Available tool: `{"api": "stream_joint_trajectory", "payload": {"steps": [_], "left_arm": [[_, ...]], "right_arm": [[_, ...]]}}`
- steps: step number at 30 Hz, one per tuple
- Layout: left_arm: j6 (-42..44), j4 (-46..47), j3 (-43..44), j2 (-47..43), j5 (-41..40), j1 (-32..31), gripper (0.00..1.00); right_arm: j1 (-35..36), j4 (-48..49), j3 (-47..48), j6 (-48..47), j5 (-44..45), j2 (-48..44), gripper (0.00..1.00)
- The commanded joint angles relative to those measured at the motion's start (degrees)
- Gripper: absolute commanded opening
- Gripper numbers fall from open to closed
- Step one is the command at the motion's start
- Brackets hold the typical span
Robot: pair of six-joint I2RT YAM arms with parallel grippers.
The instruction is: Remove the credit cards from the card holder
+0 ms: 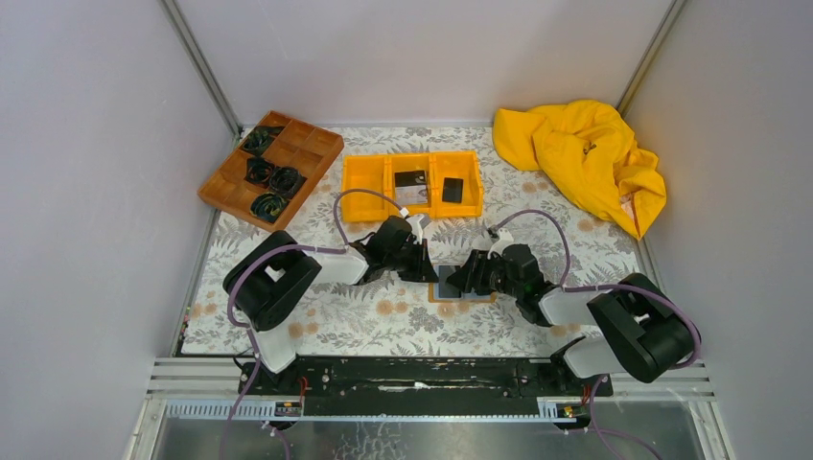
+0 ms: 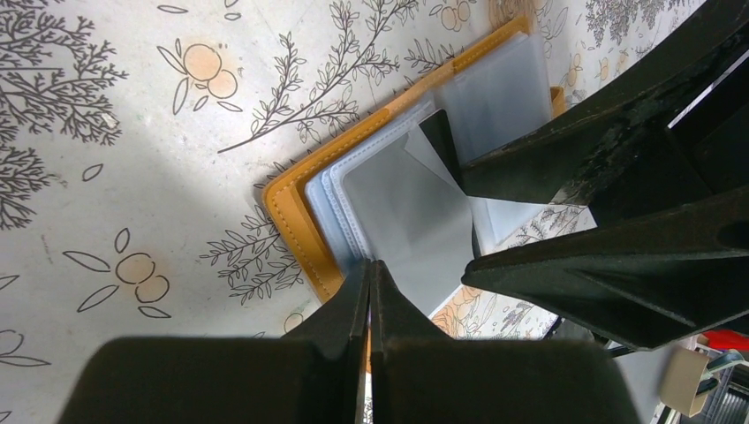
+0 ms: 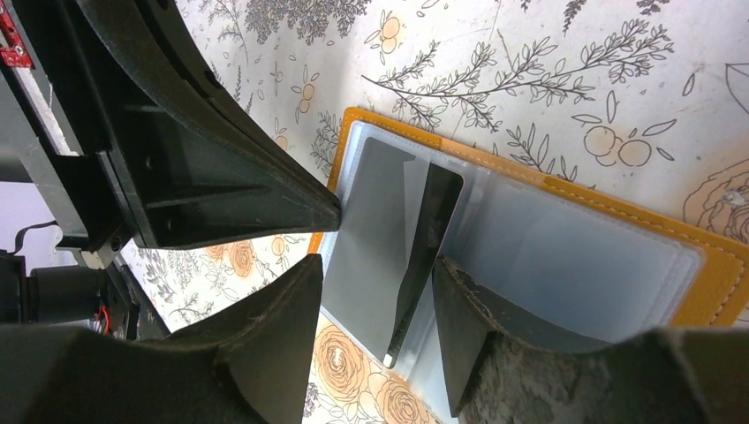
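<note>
Straddling thin black card [image 3: 428, 238], right jaws gape; clenched left jaws touch stitched holder [image 2: 296, 225].

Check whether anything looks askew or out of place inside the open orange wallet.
Yes. A thin black card lies flat, partly slid out of a frosted sleeve of the open orange-tan folding card holder. The open fingers of the right gripper sit either side of it.

1. The card holder [image 1: 458, 285] lay open and flat on the floral cloth at the centre of the top view, orange-tan stitched cover down, translucent grey sleeves fanned upward.
2. A black credit card [image 3: 426, 238] lay flat, partly out of its sleeve, near the fold.
3. The rest of the black card showed grey through the sleeve to the left.
</note>
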Motion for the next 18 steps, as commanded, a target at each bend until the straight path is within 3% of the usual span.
{"api": "stream_joint_trajectory", "payload": {"steps": [1, 18], "left_arm": [[0.9, -1.9, 0.6, 1.8, 0.0, -0.6, 0.00], [0.9, -2.1, 1.0, 2.5, 0.0, -0.6, 0.00]], "right_arm": [[1.0, 6.0, -0.7, 2.4, -7.9, -2.2, 0.56], [0.2, 7.7, -2.3, 3.3, -7.9, -5.1, 0.55]]}}
